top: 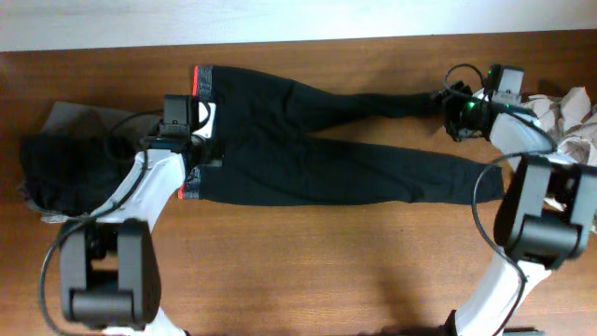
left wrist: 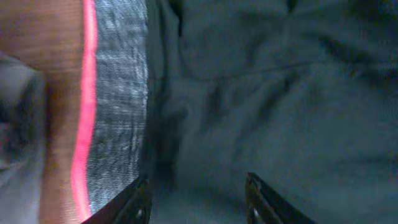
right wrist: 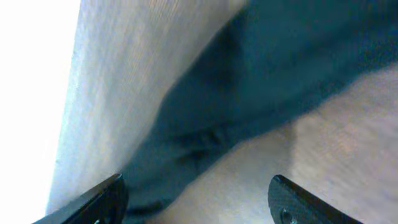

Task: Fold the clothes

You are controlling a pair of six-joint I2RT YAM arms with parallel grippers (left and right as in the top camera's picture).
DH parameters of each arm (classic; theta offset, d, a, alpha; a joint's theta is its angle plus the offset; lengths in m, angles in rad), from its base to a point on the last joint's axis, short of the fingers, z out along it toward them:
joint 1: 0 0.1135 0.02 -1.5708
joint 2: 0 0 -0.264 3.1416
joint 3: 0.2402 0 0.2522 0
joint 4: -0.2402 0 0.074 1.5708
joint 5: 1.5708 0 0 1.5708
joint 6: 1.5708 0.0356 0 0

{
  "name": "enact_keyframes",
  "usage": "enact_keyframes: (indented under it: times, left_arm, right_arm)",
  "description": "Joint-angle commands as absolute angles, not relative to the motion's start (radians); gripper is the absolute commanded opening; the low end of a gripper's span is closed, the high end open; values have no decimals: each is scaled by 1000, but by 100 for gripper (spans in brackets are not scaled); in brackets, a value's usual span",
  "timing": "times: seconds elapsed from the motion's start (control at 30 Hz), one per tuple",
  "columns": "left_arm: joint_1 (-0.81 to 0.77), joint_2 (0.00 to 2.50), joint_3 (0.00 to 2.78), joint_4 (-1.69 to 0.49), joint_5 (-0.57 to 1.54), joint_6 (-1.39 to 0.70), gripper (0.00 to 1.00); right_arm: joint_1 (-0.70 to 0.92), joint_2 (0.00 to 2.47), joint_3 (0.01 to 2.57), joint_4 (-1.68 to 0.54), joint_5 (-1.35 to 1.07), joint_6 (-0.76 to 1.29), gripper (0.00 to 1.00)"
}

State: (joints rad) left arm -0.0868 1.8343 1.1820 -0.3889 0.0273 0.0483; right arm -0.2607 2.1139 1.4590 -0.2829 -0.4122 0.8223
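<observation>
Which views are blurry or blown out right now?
Overhead: evenly lit and fairly sharp, though the black leggings show little fold detail. Left wrist: too close, soft throughout; the waistband has an oversaturated red edge. Right wrist: left side blown out to white, fabric and table blurred, bluish cast.

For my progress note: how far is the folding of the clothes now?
Done: the black leggings lie spread flat. In hand: left gripper open over the grey waistband, right gripper open over a leg end, nothing held. Left: every fold, also the dark pile and beige garments.
</observation>
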Motion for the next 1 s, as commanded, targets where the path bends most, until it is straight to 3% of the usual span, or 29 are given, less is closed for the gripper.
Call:
enact_keyframes:
  times: [0.0, 0.4, 0.77, 0.97]
  left_arm:
    - [-89, 1886, 1185, -374, 50, 104, 48]
    - [-89, 1901, 1185, -359, 49, 107, 49]
    - [-89, 1901, 1185, -341, 49, 107, 48]
    - [-89, 1901, 1185, -342, 50, 107, 49]
  right_arm:
    - [-269, 2171, 1560, -302, -475, 878, 75]
    - [-271, 2215, 1588, -459, -389, 846, 71]
    - [-271, 2223, 1588, -377, -231, 887, 70]
    - [-271, 2277, 1588, -368, -199, 899, 61]
